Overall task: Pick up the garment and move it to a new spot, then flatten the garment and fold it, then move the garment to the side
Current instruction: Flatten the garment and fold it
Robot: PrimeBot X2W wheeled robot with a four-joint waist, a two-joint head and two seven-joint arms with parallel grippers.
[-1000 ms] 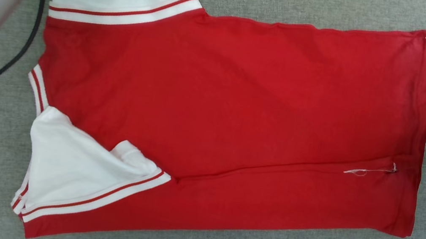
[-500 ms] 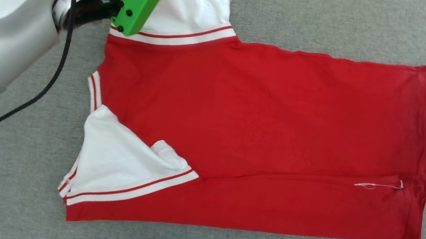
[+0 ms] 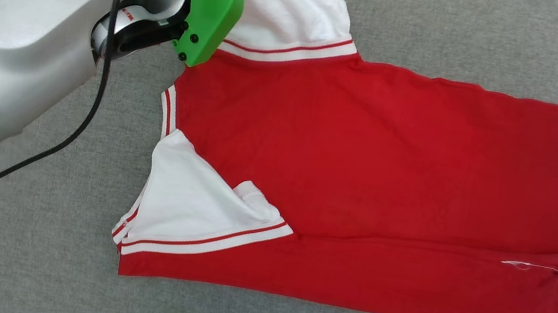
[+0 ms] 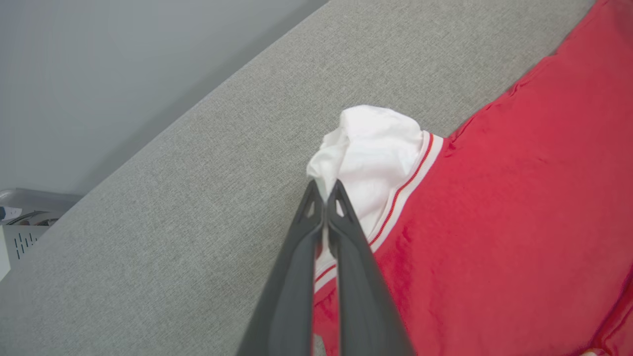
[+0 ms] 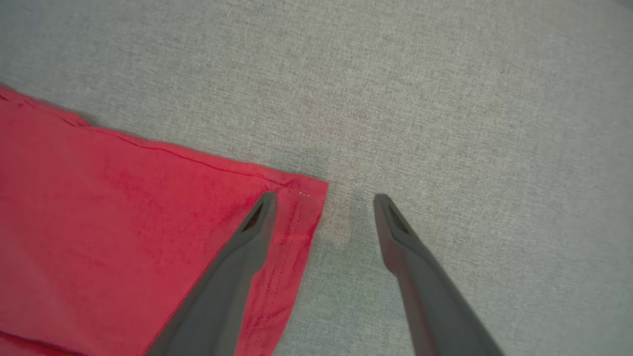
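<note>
Tightly, left gripper (image 4: 325, 188) on garment (image 4: 494, 207)

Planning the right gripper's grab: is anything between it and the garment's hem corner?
Nothing visible. The right gripper is open at a corner of the garment, one finger over red cloth, the other over the grey surface.

Red garment (image 3: 394, 169), flat, far sleeve bunched
</note>
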